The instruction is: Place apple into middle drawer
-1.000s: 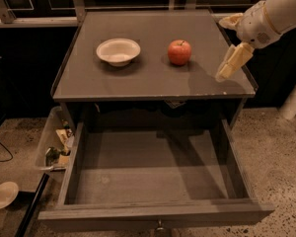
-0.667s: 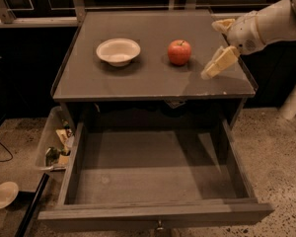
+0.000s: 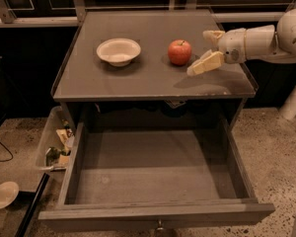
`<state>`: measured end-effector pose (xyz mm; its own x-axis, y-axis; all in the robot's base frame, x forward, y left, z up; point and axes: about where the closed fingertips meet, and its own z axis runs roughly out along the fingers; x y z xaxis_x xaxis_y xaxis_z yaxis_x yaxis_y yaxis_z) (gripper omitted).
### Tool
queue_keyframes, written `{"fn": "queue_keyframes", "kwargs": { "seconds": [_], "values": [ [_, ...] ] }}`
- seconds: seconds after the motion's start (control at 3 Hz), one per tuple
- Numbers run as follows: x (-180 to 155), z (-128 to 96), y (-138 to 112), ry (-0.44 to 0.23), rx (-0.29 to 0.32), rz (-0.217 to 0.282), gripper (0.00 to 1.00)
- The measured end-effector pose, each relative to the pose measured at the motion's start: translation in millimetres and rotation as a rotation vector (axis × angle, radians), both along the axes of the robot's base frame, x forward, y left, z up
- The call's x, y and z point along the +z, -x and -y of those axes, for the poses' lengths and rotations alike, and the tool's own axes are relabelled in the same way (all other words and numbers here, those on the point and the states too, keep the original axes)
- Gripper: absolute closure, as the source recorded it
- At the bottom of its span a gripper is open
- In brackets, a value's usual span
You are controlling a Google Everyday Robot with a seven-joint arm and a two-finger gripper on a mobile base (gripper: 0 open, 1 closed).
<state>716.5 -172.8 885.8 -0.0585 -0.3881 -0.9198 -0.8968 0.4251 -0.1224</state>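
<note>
Camera view, entry: apple (image 3: 180, 52), red, round, stem up, standing on the right half of the tabletop (image 3: 138, 85); no long axis to align with. Claw (image 3: 200, 53) at the right, just beside the apple and not touching it, spread wide with one finger on the far side, one on the near side, and the gap facing left. The apple lies directly left of the claw, about level with that gap. Judgement: a short leftward reach should bracket the fruit. Middle drawer (image 3: 138, 212) stands open on the near side, below the tabletop. White bowl (image 3: 119, 51) sits left of the apple, well apart.
</note>
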Motion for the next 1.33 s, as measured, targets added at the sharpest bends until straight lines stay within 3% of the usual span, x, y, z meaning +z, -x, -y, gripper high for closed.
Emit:
{"fn": "queue_keyframes", "kwargs": {
  "seconds": [0.33, 1.0, 1.33],
  "values": [
    [-9.6, -14.3, -14.3, -0.082, 0.026, -0.042, 0.00],
    [-11.7, -40.4, -36.2, -0.113, 0.072, -0.064, 0.00],
    [-10.2, -40.7, -36.9, -0.114, 0.072, -0.060, 0.19]
  ]
}}
